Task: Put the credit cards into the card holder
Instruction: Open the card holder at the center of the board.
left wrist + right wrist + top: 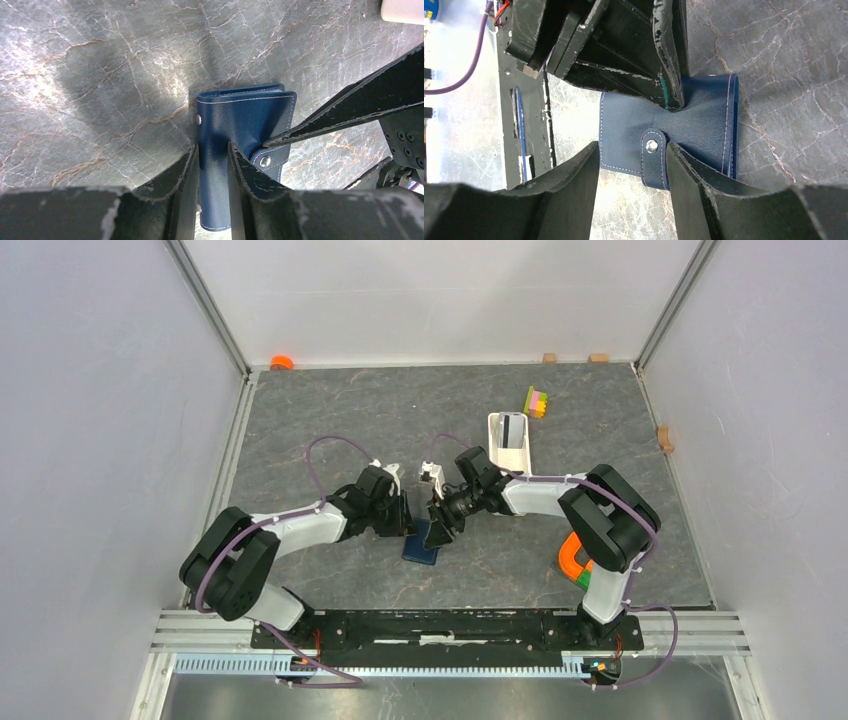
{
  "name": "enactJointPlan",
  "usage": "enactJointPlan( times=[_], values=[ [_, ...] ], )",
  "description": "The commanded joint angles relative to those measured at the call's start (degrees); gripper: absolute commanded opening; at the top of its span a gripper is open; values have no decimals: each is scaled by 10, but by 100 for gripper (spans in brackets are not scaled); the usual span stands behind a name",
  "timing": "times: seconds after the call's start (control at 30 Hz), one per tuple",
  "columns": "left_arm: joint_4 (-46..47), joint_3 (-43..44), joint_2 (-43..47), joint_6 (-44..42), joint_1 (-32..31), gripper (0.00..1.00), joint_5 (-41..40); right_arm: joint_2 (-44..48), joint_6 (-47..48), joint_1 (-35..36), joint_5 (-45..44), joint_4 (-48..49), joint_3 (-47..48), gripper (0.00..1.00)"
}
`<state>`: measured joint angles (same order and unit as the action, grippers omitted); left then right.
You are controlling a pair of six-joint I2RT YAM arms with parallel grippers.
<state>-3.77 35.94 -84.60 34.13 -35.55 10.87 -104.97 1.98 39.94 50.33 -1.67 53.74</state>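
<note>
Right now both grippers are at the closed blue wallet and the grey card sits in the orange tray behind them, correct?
Not quite: the tray holding the grey card is white, as the top view shows. Both the left gripper and the right gripper are at the closed wallet.

no readable text, labels, brands or numbers anywhere in views.

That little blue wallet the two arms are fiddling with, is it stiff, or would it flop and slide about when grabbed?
Probably soft: the card holder dimples where the left gripper pinches it. It looks like smooth leather lying on a polished table, so a push might slide it. Its snap strap is closed, so it should stay folded.
</note>
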Motion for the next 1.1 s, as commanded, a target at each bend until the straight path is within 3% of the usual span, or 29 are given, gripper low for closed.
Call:
enactJointPlan(
  times=[0.0, 0.33, 0.6, 1.07],
  values=[
    [-46, -4, -31, -36, -6, 26, -46, -7, -42, 4, 18, -12, -33, 55],
    [-49, -3, -44, -35, -10, 6, -53, 3, -79, 4, 45, 43, -47, 23],
    [-55, -3, -50, -35, -11, 2, -63, 15, -82, 4, 64, 64, -57, 1],
    [-62, 1, -55, -34, -10, 2, -67, 52, -46, 24, 85, 42, -66, 0]
  ],
)
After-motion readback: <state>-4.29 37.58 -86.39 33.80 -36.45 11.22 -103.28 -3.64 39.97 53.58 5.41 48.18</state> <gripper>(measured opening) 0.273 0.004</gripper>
